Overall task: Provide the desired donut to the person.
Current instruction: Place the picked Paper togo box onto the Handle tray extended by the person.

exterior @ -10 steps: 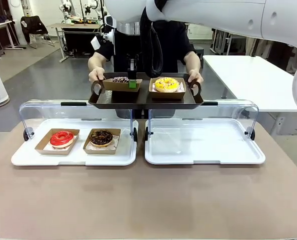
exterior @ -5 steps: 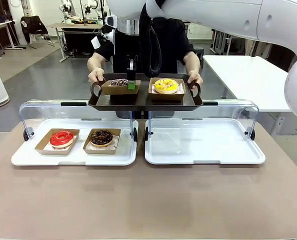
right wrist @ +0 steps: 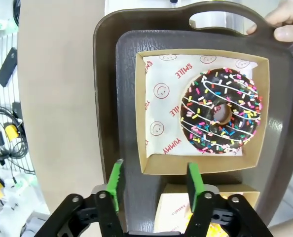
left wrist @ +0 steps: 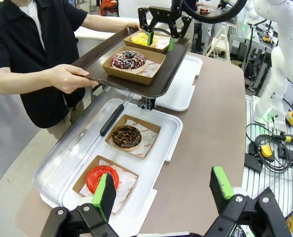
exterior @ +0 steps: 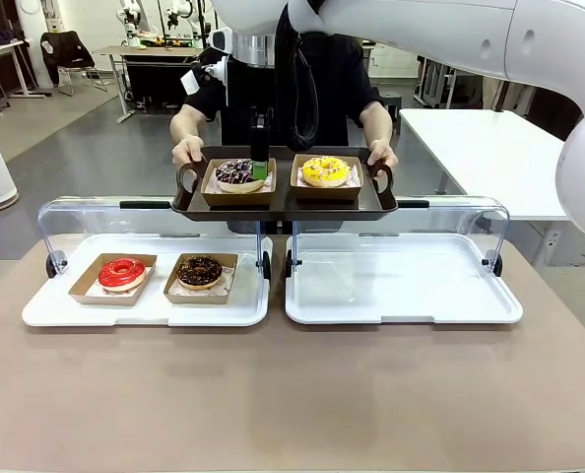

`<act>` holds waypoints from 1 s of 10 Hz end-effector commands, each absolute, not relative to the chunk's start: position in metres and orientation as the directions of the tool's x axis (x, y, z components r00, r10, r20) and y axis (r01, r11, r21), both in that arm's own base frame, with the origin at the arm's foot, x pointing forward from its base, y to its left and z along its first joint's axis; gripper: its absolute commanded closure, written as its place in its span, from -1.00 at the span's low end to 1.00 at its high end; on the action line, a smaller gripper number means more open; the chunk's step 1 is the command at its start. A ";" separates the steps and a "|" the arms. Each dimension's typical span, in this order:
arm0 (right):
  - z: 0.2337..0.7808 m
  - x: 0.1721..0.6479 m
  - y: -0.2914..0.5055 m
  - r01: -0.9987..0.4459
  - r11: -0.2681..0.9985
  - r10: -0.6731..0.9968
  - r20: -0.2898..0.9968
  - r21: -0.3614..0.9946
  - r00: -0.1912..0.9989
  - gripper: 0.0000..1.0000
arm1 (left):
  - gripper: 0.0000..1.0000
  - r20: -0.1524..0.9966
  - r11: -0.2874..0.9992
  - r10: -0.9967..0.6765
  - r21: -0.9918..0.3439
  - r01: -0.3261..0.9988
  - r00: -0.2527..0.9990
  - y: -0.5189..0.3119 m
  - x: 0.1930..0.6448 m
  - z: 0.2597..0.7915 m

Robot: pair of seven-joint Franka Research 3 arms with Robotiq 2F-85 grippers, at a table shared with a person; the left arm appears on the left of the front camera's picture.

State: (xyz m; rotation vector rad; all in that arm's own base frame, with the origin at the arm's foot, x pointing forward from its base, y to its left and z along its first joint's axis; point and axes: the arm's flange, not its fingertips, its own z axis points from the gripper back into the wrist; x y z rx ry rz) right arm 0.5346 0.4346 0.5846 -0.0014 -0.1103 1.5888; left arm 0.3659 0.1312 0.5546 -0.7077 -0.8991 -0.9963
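Note:
The person [exterior: 337,79] holds a dark brown serving tray [exterior: 285,204] by both handles across the table. A chocolate donut with coloured sprinkles [exterior: 236,172] lies on it in a cardboard box, beside a yellow donut [exterior: 325,169]. My right gripper [exterior: 260,164] hangs over the sprinkled donut's box. In the right wrist view the right gripper [right wrist: 155,183] is open, its green pads astride the box's near wall, the sprinkled donut [right wrist: 220,111] beyond them. My left gripper [left wrist: 164,190] stands open and empty above the near table, looking at the serving tray [left wrist: 166,74].
Two white trays with raised clear lids lie on the brown table. The left one [exterior: 145,310] carries a red donut [exterior: 122,273] and a chocolate donut [exterior: 199,270] in boxes. The right one [exterior: 401,291] is bare. The person's hand [right wrist: 287,22] grips the tray handle.
My right gripper has opened and let go of the sprinkled donut's box, which now rests on the serving tray. The person still holds the tray.

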 end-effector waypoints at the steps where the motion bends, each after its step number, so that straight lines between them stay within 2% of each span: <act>1: 0.593 0.544 0.441 -0.999 -0.022 0.996 0.083 -0.041 -0.025 -1.00 | -1.00 0.888 0.384 -0.382 -0.099 0.918 0.255 0.131 0.365 0.556; 7: 0.593 0.541 0.437 -0.999 -0.029 0.996 0.082 -0.032 -0.032 -1.00 | -1.00 0.888 0.384 -0.382 -0.099 0.918 0.255 0.131 0.365 0.556; 10: 0.614 0.514 0.390 -0.999 -0.031 0.995 0.091 -0.043 -0.035 -1.00 | -1.00 0.888 0.384 -0.382 -0.099 0.918 0.255 0.131 0.365 0.556</act>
